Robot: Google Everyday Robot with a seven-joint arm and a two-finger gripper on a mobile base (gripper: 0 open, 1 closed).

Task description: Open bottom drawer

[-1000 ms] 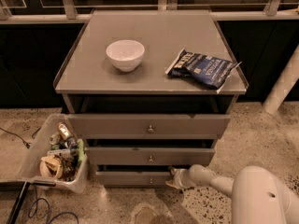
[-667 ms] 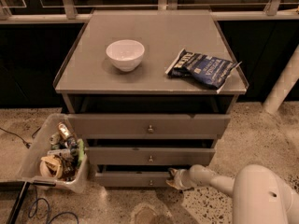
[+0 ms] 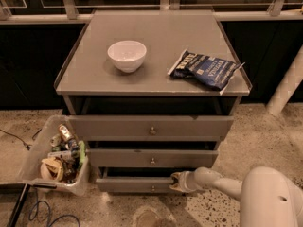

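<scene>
End effector [image 3: 176,182] at bottom drawer [image 3: 128,185] front, right end hidden

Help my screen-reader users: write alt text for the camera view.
The robot's gripper is at the front of the bottom drawer of a grey three-drawer cabinet, right of the knob. A white bowl and a blue snack bag sit on top; a cluttered bin stands beside it.

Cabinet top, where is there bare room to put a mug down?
On the cabinet top, bare: the back strip behind the white bowl and chip bag, the gap between them, and the front left corner. Crowded: the right side, under the bag. The tool is down at the front of the bottom drawer, near its top edge.
</scene>
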